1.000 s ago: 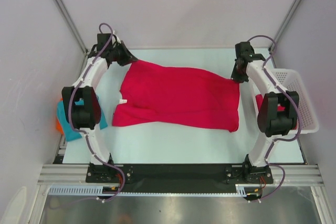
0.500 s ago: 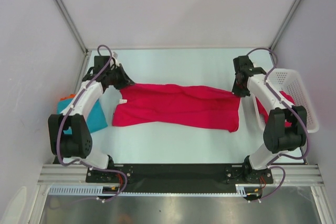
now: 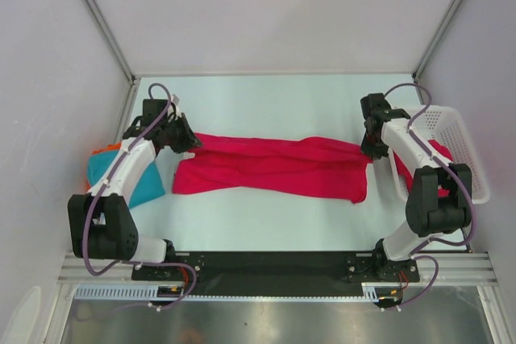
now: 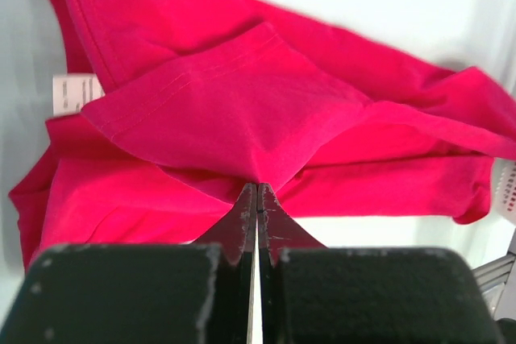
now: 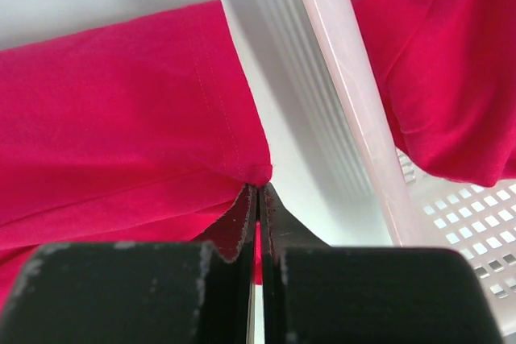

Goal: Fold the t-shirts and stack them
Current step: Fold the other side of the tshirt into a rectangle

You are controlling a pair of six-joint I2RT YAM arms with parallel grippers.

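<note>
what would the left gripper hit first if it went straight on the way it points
The crimson t-shirt: the left gripper is shut on a fold of it, and more of it lies straight ahead.

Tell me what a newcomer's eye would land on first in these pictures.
A crimson t-shirt lies stretched across the middle of the table, with the left claw and right claw each shut on one end of it. A teal t-shirt sits at the left edge. At the right, a white mesh basket holds a second crimson t-shirt.
</note>
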